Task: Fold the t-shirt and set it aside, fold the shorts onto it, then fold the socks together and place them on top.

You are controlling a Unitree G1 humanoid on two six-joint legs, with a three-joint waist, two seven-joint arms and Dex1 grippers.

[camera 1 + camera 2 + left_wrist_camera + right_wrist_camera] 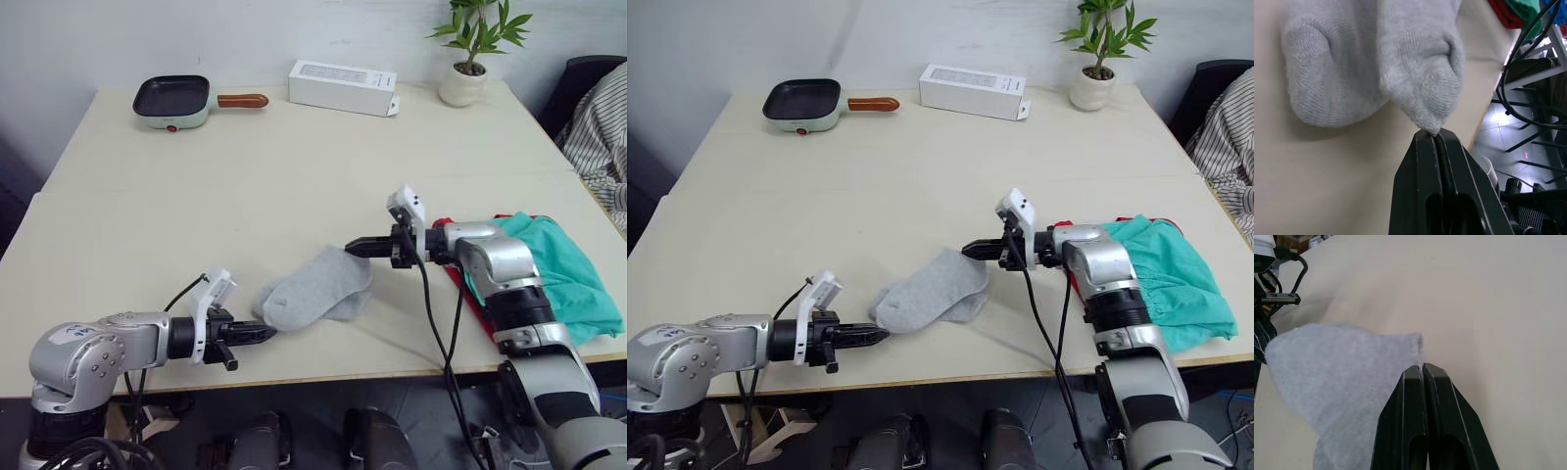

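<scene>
Two light grey socks lie overlapped near the table's front edge. My left gripper is shut, pinching the toe tip of a sock, which is drawn into a point at the fingertips. At the other end, my right gripper is shut at the cuff edge of the socks. The teal shorts lie in a pile at the right edge of the table, behind my right arm. The red t-shirt shows as a rim under the shorts; the rest is hidden.
At the back of the table stand a mint pan with a dark inside, a white box and a potted plant. Striped cloth hangs beyond the right edge. The socks lie close to the front edge.
</scene>
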